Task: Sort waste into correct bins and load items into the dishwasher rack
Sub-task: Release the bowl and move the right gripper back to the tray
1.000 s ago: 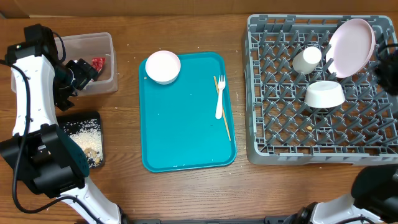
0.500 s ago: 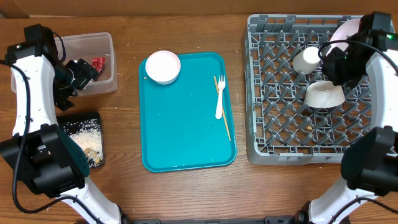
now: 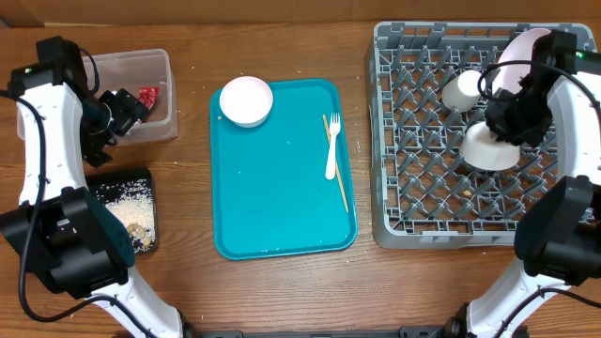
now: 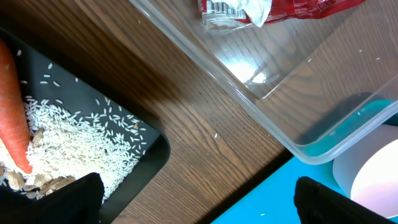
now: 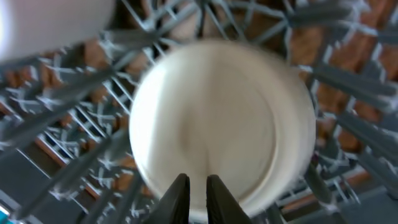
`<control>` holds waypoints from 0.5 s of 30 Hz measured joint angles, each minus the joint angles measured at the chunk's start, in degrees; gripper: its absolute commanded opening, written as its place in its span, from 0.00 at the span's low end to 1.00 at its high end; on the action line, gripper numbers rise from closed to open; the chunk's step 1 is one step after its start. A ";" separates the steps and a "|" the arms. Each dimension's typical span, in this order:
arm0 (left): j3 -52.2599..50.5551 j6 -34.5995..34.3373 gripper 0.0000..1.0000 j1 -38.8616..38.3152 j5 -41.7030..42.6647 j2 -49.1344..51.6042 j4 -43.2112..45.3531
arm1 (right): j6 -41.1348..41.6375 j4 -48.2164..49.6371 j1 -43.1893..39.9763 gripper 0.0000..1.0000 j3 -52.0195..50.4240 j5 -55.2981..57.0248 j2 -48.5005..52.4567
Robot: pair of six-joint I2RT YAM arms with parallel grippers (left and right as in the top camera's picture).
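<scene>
Right gripper (image 5: 192, 182) nearly closed, gripping nothing; left gripper (image 4: 198, 186) spread wide, empty. Large square grey plastic dishwasher rack (image 3: 413, 202) on right, 1 upturned small white bowl (image 5: 217, 124) inside, directly under that gripper. Clear rectangular plastic tub (image 4: 273, 106) holding shiny red wrapper (image 4: 292, 7), near shallow black tray (image 4: 155, 149) with orange carrot (image 4: 12, 106) and loose rice (image 4: 74, 140).

Bright even light; blurred right wrist view
</scene>
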 measured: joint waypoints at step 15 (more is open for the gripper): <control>0.00 -0.02 1.00 0.00 0.00 0.00 0.00 | -3.80 -10.80 1.46 0.46 6.05 -8.94 -2.75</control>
